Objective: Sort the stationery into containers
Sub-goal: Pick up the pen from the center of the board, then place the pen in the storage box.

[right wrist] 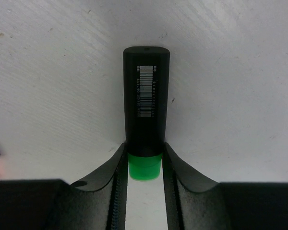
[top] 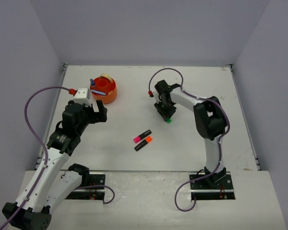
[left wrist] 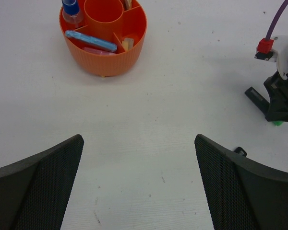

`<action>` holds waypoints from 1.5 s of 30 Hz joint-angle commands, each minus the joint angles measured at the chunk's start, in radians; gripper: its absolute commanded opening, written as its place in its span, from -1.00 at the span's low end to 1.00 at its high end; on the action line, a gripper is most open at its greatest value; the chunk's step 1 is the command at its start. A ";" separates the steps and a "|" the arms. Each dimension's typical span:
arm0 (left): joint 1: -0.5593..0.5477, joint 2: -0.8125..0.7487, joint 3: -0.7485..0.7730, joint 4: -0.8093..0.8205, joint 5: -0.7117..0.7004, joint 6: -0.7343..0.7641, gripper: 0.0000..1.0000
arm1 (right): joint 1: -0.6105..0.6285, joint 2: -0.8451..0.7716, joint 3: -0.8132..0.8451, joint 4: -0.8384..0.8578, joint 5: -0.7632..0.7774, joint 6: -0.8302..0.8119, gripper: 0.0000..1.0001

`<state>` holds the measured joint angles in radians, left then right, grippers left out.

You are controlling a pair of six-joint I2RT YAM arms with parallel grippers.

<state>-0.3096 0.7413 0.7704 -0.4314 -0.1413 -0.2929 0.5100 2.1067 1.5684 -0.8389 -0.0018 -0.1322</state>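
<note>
Overhead, orange tub [top: 104, 91]: stands on the counter [top: 192, 153] at the far left. A tan ring [top: 105, 77] sits at its far rim and a blue-capped tube [top: 92, 82] pokes up on its left side.
Overhead, left pincer [top: 97, 108]: hovers on the near side of the tub, close to it but apart. Its spread is hard to read from up here.
Overhead, right pincer [top: 166, 116]: down at the counter right of centre, with the coloured end of the green highlighter [top: 168, 120] peeping out beneath it.
Overhead, loose pair: the pink highlighter [top: 142, 136] and orange highlighter [top: 144, 143] lie side by side, nearly touching, between the two arms and well apart from the tub.
Left wrist, left pincer: jaws wide, with only bare counter between them.
Left wrist, tub: ahead and to the left, with dividers round a central cup. A blue piece [left wrist: 91, 41] lies across a near compartment with a pink piece [left wrist: 97, 50] under it, and the tube stands in the left compartment.
Left wrist, right pincer: at the right edge, a green tip showing below it.
Right wrist, right pincer: narrow — its fingers [right wrist: 119, 182] press both sides of the green cap.
Right wrist, green highlighter: the black barrel with a barcode label points away along the counter. Whether it is lifted off the surface, I cannot tell.
</note>
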 commanded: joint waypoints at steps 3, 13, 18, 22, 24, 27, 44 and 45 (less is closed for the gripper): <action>0.007 0.021 0.042 0.024 0.065 -0.057 1.00 | 0.014 -0.147 -0.029 0.087 0.062 0.050 -1.00; 0.004 0.102 -0.052 0.499 0.545 -0.454 1.00 | 0.307 -0.524 -0.173 0.391 -0.119 0.107 -1.00; -0.008 0.184 -0.054 0.620 0.576 -0.546 0.89 | 0.410 -0.581 -0.211 0.528 -0.124 0.216 -1.00; -0.011 0.197 -0.071 0.644 0.595 -0.577 0.61 | 0.444 -0.590 -0.164 0.516 -0.124 0.224 -1.00; -0.013 0.200 -0.079 0.667 0.617 -0.589 0.27 | 0.446 -0.591 -0.144 0.520 -0.115 0.224 -1.00; -0.014 0.204 -0.078 0.675 0.638 -0.593 -0.27 | 0.446 -0.576 -0.114 0.511 -0.114 0.224 -1.00; -0.013 0.479 0.351 0.236 -0.102 -0.187 -1.00 | 0.432 -0.664 -0.286 0.540 0.099 0.313 0.98; -0.012 0.514 0.374 0.266 -0.147 -0.164 -1.00 | 0.432 -0.684 -0.307 0.544 0.098 0.313 0.98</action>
<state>-0.3269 1.1573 1.0280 -0.1321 0.0480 -0.6121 0.9492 1.5099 1.3220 -0.3390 0.0107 0.1395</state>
